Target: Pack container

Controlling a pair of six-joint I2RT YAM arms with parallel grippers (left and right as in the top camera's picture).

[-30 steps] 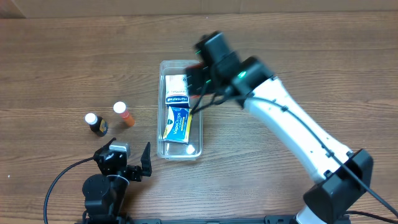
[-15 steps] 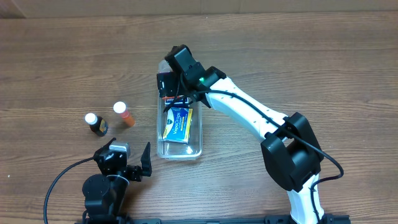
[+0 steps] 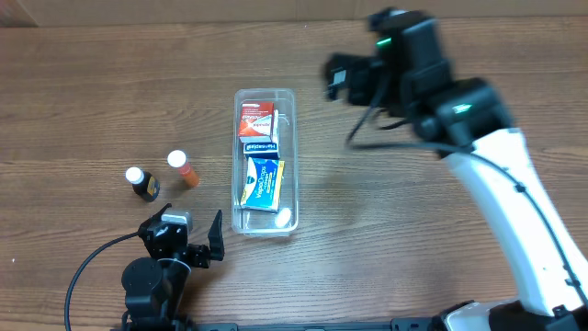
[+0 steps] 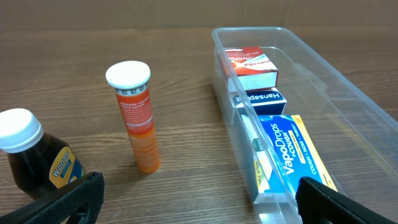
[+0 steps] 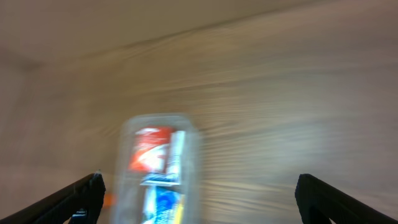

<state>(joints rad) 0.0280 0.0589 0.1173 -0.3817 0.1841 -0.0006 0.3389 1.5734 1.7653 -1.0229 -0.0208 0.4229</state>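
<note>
While overhead shows whole container [image 3: 288, 156] on table [image 3: 110, 101], long axis near-to-far, short end toward left gripper [image 3: 195, 227], only left wrist view reads labels inside: red box [image 4: 250, 65], VapoDrops box [image 4: 292, 152]. Right wrist view blurred. Left jaws wide apart, empty. Right gripper [image 3: 344, 78] right of container's far end, apart; jaws wide, empty.

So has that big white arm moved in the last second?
Yes. Half a second ago the right arm reached over the far end of the container; now it has pulled back to the right, clear of the container, jaws open and empty.
</note>
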